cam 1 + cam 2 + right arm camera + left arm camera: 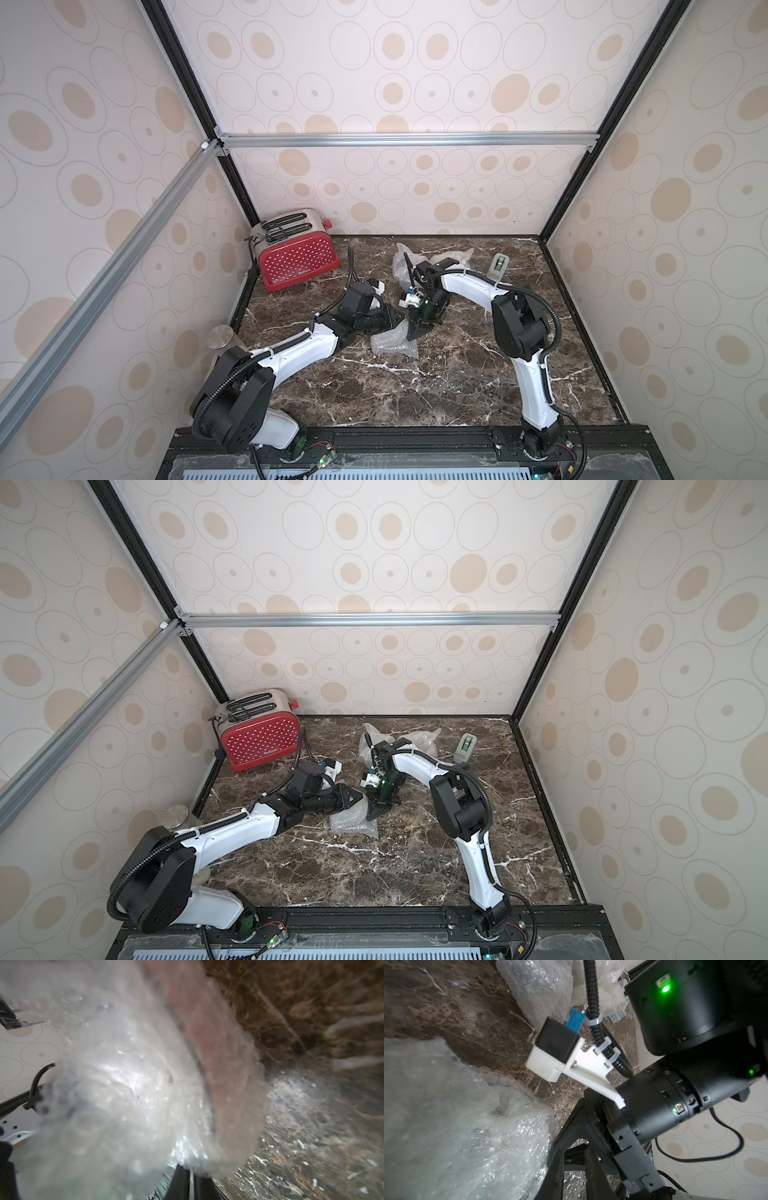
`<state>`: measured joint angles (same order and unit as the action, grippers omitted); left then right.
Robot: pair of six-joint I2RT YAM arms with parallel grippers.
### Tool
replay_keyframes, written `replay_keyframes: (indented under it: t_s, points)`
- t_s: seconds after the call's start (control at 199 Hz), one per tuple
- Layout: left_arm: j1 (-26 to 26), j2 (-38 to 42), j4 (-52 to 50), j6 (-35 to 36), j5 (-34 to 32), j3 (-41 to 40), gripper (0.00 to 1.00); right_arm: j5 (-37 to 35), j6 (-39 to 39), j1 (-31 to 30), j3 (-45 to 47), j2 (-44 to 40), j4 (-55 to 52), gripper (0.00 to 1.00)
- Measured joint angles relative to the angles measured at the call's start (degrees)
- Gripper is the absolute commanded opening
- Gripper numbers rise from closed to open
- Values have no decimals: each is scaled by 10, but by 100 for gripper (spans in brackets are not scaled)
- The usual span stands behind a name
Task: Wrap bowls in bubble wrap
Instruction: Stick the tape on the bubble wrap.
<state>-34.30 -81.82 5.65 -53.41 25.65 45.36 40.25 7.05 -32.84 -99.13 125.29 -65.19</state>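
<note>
One bubble wrap bundle (395, 347) lies clamped in right claw (415, 332); left claw (400, 318) unclear.

Tabletop (415, 395): dark brown marble-look slab with white veins, smooth with a polished sheen.
Bubble wrap (392, 345), centre of frame: clear plastic film, blistered, crinkled and glinting.
Toaster (299, 259), upper left of the tabletop: glossy red side panel with white dots, brushed metal top.
Round cap (220, 336), left edge: brushed metal with a dull shine.
Frame rail (407, 139): bare silvery metal, satin finish.
Walls (415, 62): matt, paper-like covering printed with beige ovals.
Arm shells (299, 351): smooth white plastic, slightly glossy.
Joints (519, 328): matt black.
Cable conduit (592, 1001): ribbed black plastic.
</note>
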Motion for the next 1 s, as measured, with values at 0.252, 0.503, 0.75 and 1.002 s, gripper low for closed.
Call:
replay_keyframes:
  t_s: [0.252,0.503,0.75,1.002]
  points:
    - [-2,-16,23,-15,10,0,19,0,0,0,-2,1,-1,10]
    - [-2,-43,37,-23,11,-2,17,0,0,0,-2,1,-1,10]
    - [-2,-56,82,-35,10,-44,14,0,0,0,-2,1,-1,10]
    - [-2,-78,125,-47,-1,-86,12,0,0,0,-2,2,-2,10]
